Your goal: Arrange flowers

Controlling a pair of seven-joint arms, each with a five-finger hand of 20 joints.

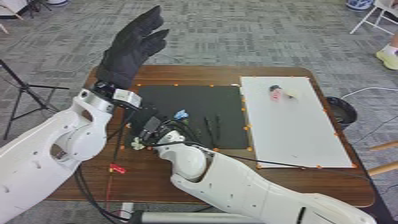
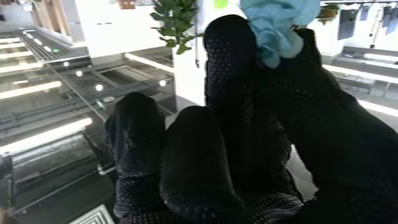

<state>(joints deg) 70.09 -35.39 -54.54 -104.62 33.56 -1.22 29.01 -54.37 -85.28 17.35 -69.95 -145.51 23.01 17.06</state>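
Right hand [image 1: 147, 121]: fingers closed on thumb, tips pinching one blue flower [image 1: 181, 114], above the black mat [image 1: 178, 94]. Two dark stems [image 1: 218, 126]: on the mat, near the flower. White board [image 1: 298, 135]: to the mat's right, pink item [image 1: 276, 94] near its far end. Left hand [image 1: 126, 56]: raised at the table's [image 1: 191, 73] far left, fingers straight.

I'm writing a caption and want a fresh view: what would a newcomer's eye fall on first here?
Probably the black-gloved left hand, pointing away with straight fingers at the head view's upper left. Next, perhaps, the pale blue flower, pinched between the thumb and a finger of the black-gloved right hand. Then the long white board on the right of the brown wooden table.
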